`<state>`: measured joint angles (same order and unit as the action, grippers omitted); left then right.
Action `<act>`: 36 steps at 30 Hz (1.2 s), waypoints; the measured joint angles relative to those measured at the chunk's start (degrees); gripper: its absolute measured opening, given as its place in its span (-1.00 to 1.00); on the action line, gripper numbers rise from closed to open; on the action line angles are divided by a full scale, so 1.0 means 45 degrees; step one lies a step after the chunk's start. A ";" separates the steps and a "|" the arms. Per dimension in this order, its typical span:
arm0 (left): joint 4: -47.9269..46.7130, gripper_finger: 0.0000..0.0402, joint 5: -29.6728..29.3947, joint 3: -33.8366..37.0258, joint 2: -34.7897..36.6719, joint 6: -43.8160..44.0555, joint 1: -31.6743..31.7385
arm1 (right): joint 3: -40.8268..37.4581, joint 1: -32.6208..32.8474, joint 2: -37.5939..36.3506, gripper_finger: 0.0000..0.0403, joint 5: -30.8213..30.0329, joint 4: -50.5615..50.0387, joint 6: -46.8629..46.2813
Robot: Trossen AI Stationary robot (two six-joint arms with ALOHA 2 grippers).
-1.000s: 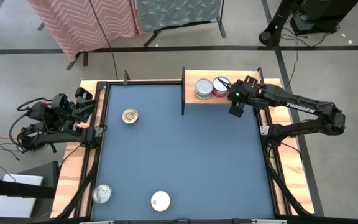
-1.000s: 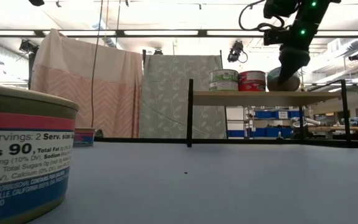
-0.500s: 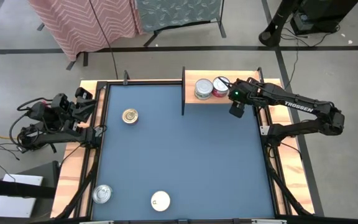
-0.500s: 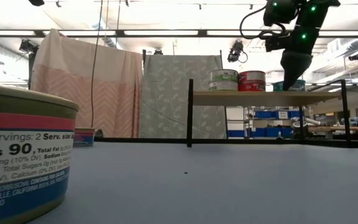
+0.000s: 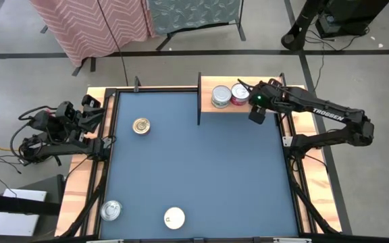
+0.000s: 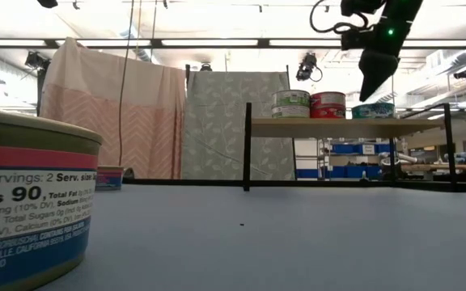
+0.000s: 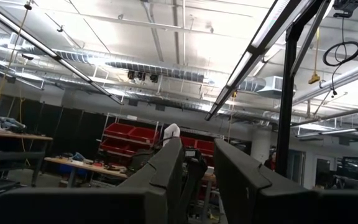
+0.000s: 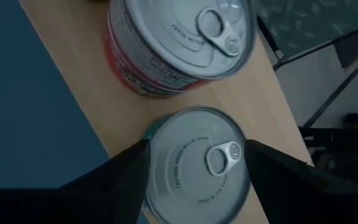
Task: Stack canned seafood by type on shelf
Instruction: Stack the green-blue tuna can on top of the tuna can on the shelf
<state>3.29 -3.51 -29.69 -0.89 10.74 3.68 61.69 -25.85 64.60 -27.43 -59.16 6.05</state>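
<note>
Shelf (image 5: 228, 109): at 1 o'clock, three tins (image 6: 311, 104) side by side, none stacked.
Right claw (image 6: 370, 87): wide, empty, above the teal tin (image 8: 194, 165).
Left claw (image 5: 93, 110): narrow, empty, parked at 9 o'clock.
Left: gold tin (image 5: 140, 125), silver tin (image 5: 111, 210), white tin (image 5: 174, 217) on the table (image 5: 201, 175).

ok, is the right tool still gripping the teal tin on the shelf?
No. In the low view the right tool hangs open above the teal tin, which sits on the shelf.

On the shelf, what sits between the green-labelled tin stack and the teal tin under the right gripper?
A red-labelled tin, shown in the low view.
</note>
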 joint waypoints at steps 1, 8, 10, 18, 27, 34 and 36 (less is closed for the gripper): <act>0.0005 -0.53 0.0000 0.0000 0.0000 0.0000 -0.0003 | 0.0133 0.0018 0.0000 0.34 0.0038 -0.0127 -0.0101; -0.0132 -0.53 0.0005 0.0000 0.0000 -0.0013 0.0000 | 0.1538 0.0922 -0.0019 0.28 0.0070 -0.0758 -0.1389; -0.0127 -0.53 0.0005 0.0000 0.0000 0.0048 -0.0005 | 0.1969 0.1328 -0.0024 0.26 0.0115 -0.0757 -0.2143; 0.0085 -0.53 -0.0358 0.0000 0.0000 -0.0297 0.0000 | 0.3654 0.3499 -0.0024 0.12 0.1669 -0.0739 -0.4639; 0.0638 -0.53 -0.1192 -0.0646 -0.0005 -0.2225 0.0000 | 0.6907 0.5380 -0.0049 -0.73 0.0337 -0.0442 -0.4020; -0.2680 -0.58 -0.1196 -0.3875 -0.0012 -0.3275 0.0000 | 0.9420 0.6375 -0.0049 -0.94 -0.0065 -0.3462 -0.4202; -0.4726 -0.60 -0.1223 -0.5066 -0.0109 -0.3219 0.0000 | 0.9872 0.6509 -0.0102 -0.96 -0.0085 -0.5021 -0.4932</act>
<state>-17.98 -9.01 -52.49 -1.37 -3.74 3.68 106.12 3.44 64.14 -27.81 -81.75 -16.15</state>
